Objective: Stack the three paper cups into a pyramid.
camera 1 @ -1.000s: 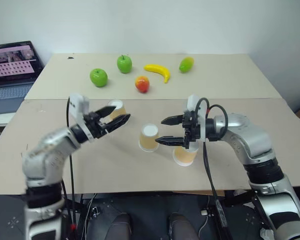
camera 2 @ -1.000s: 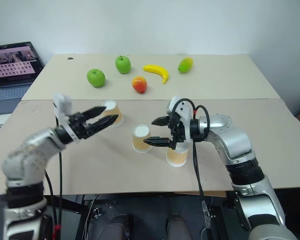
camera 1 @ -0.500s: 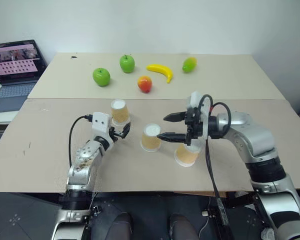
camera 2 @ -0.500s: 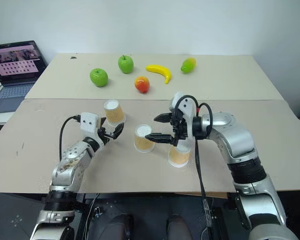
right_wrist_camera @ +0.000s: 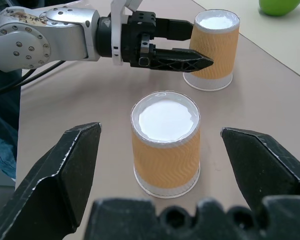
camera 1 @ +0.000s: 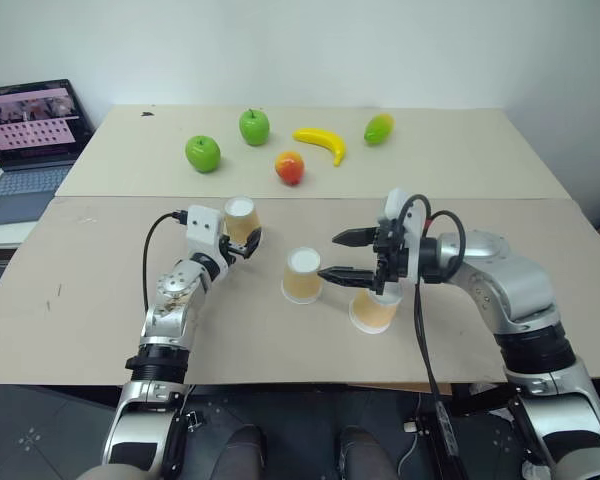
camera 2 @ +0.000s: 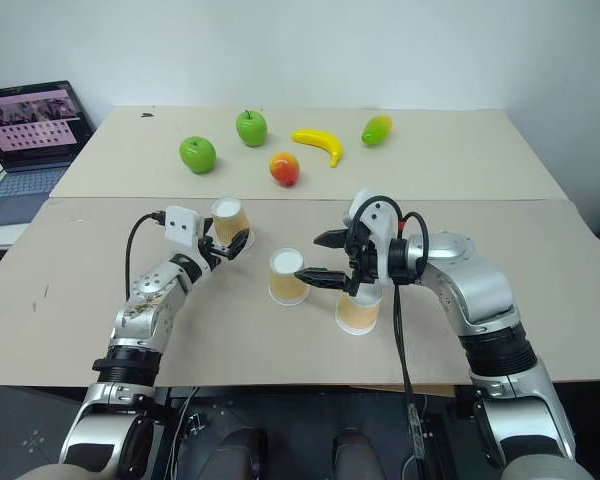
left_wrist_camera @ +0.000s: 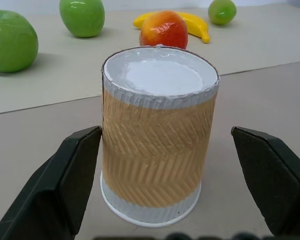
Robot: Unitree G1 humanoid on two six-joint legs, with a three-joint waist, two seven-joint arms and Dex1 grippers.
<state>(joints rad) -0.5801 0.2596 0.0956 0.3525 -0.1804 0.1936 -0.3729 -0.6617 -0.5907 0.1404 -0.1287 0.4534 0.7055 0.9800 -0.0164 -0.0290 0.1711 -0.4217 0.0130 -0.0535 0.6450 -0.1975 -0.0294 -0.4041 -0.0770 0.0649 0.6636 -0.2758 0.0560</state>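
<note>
Three tan paper cups stand upside down on the near table. The left cup (camera 1: 241, 220) sits between the fingers of my left gripper (camera 1: 246, 242), which is open; the left wrist view shows a gap only on the right side of the cup (left_wrist_camera: 157, 135). The middle cup (camera 1: 301, 276) stands in front of my right gripper (camera 1: 339, 256), which is open and points left at it, with the cup (right_wrist_camera: 165, 142) apart from both fingers. The right cup (camera 1: 372, 312) stands under the right hand, its top partly hidden.
On the far table lie two green apples (camera 1: 202, 153) (camera 1: 254, 126), a red-orange fruit (camera 1: 289, 168), a banana (camera 1: 320, 144) and a green mango (camera 1: 378, 128). A laptop (camera 1: 25, 135) stands open at the far left. The table's front edge (camera 1: 280, 382) runs close below the cups.
My left arm has come forward and down from mid-air, and its open fingers now flank the left cup. The right arm and all three cups have stayed in place.
</note>
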